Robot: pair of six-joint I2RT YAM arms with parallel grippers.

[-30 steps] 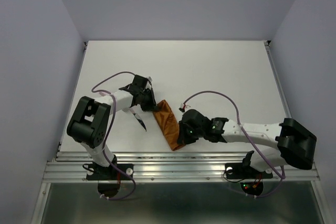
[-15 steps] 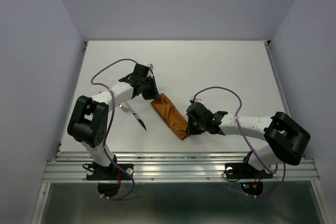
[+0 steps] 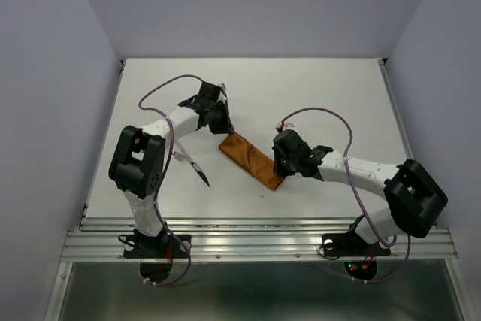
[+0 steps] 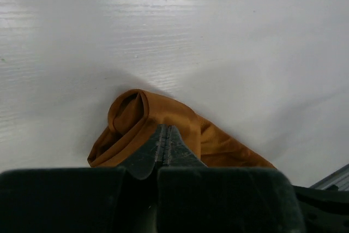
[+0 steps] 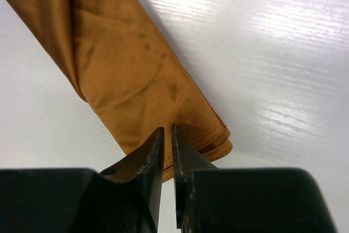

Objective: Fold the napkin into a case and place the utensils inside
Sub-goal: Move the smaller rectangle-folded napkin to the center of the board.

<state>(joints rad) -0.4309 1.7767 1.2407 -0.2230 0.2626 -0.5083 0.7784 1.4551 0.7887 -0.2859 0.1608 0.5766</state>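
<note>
The rust-orange napkin [image 3: 250,158], folded into a slim case, lies diagonally on the white table. My left gripper [image 3: 222,131] is shut on its upper-left end, where the cloth [image 4: 136,115] bunches around the closed tips [image 4: 165,130]. My right gripper [image 3: 278,173] is at the lower-right end. Its jaws [image 5: 167,133] stand a narrow gap apart just over the stitched edge of the cloth [image 5: 131,75], with nothing pinched between them. One slender silver utensil with a dark pointed end [image 3: 197,171] lies on the table left of the napkin, apart from it.
Purple cables loop above both arms [image 3: 161,89]. The table's near metal rail [image 3: 255,225] runs just in front of the arm bases. White walls close off the left, right and back.
Both grippers moved away from the near edge and rightward, carrying the napkin with them and turning it to a flatter diagonal. The right jaws have parted slightly; the left stayed shut.
</note>
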